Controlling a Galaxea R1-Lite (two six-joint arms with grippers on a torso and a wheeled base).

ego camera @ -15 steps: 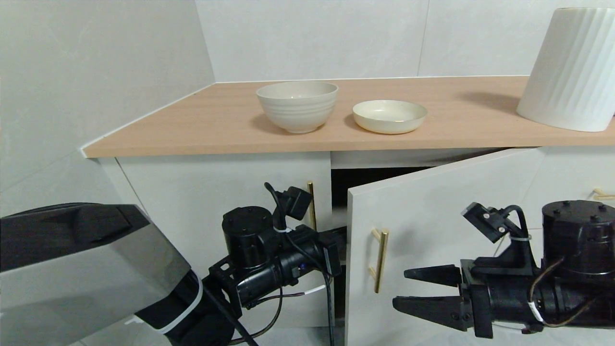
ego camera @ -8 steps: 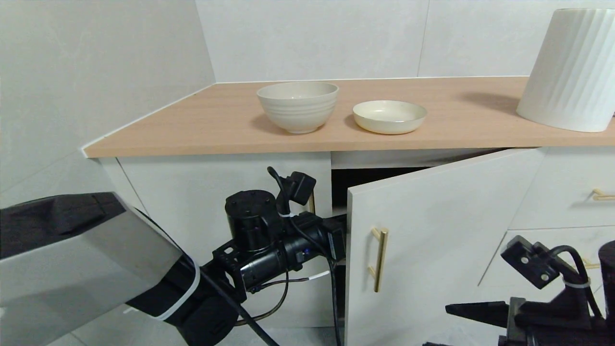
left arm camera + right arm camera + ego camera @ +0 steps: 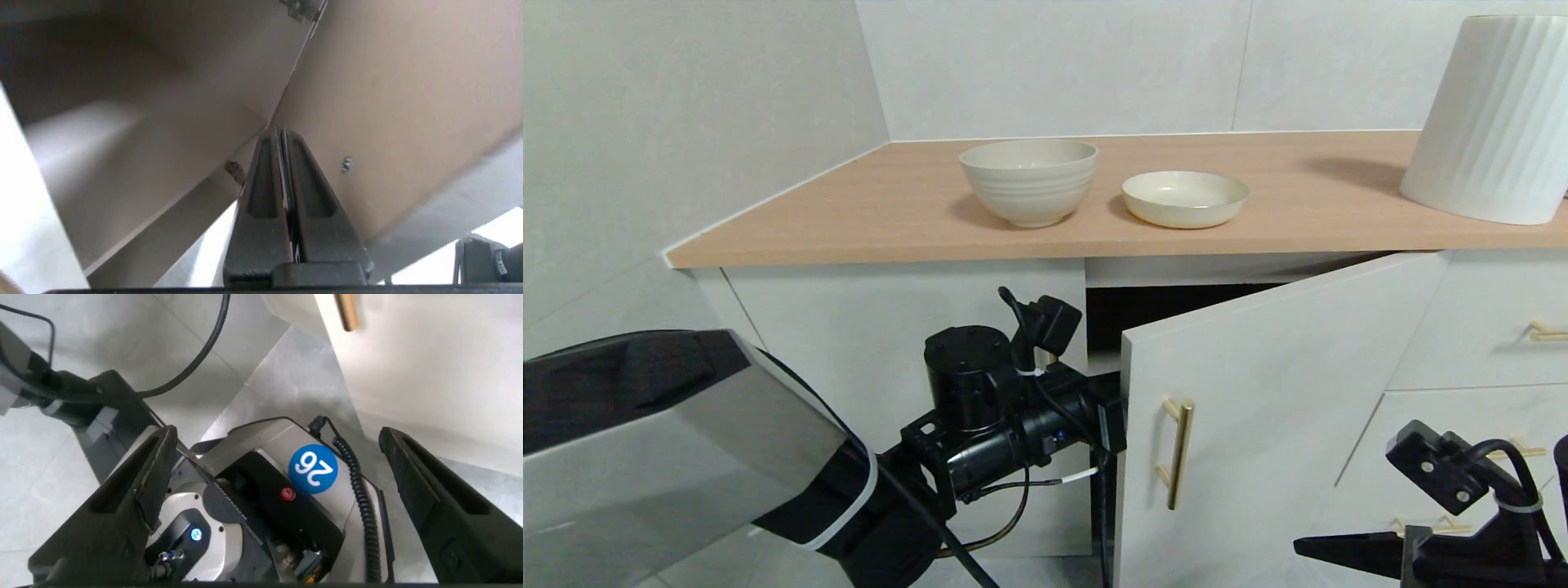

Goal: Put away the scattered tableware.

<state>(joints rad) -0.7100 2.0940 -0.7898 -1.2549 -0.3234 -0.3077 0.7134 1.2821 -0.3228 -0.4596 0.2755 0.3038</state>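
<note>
- The left gripper [image 3: 282, 145], fingers pressed together, sits in the dark opening behind the half-open cabinet door [image 3: 1258, 384]; from the head view the door's edge hides its tips.
- The right gripper [image 3: 278, 449], fingers wide apart, is low in front of the door, partly cut off.
- The bowl [image 3: 1029, 180] and shallow dish [image 3: 1185, 198] stand apart on the counter [image 3: 849, 229] above the door.

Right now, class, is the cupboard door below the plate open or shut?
Partly open: the cupboard door angles outward, dark interior showing above it.
</note>
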